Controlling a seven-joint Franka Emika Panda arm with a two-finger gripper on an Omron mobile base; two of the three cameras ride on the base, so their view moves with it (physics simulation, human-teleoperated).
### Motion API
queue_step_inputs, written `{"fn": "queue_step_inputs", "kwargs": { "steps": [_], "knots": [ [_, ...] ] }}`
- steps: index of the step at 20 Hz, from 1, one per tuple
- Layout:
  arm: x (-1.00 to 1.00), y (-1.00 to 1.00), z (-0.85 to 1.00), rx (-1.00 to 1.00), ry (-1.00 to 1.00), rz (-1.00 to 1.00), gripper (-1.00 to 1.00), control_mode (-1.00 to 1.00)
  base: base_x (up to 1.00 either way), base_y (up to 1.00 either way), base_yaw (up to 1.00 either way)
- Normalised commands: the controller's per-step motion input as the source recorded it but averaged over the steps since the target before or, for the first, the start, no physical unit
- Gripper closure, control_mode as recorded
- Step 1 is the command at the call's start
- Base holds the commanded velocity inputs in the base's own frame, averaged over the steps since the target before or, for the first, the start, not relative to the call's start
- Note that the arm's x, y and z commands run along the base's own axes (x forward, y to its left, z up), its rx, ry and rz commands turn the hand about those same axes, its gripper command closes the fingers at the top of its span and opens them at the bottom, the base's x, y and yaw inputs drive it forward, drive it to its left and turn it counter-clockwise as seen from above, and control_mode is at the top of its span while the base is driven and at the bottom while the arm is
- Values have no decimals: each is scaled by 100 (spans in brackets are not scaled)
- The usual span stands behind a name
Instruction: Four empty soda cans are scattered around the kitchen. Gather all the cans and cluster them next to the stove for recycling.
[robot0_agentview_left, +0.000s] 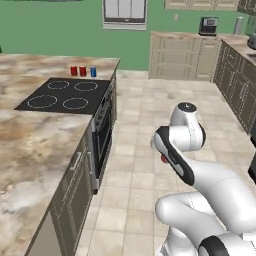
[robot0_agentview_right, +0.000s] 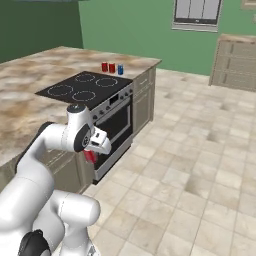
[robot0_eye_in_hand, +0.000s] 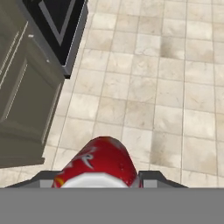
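**Can in the gripper, out from the stove front**

While the arm is hanging over the floor tiles, I am seeing my gripper clamping a red soda can in front of the stove. Beyond the stove's far edge, two red cans are standing on the counter, a blue can just beside them.

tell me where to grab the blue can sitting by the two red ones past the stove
Grip the blue can around its round side wall at mid-height, coming from its open right side: it stands upright on the counter, and a red can stands close on its left. The end effector already holds a red can, which would need setting down first.
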Motion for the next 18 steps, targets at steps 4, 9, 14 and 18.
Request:
{"fn": "queue_step_inputs", "kwargs": {
  "steps": [4, 9, 14, 18],
  "knots": [
    [0, 0, 0, 0, 0, 0, 100, 100, 60, -50, 16],
    [0, 0, 0, 0, 0, 0, 100, 100, 55, -54, 15],
    [0, 0, 0, 0, 0, 0, 100, 100, 56, -55, 16],
    [0, 0, 0, 0, 0, 0, 100, 100, 55, -58, 17]
  ]
}}
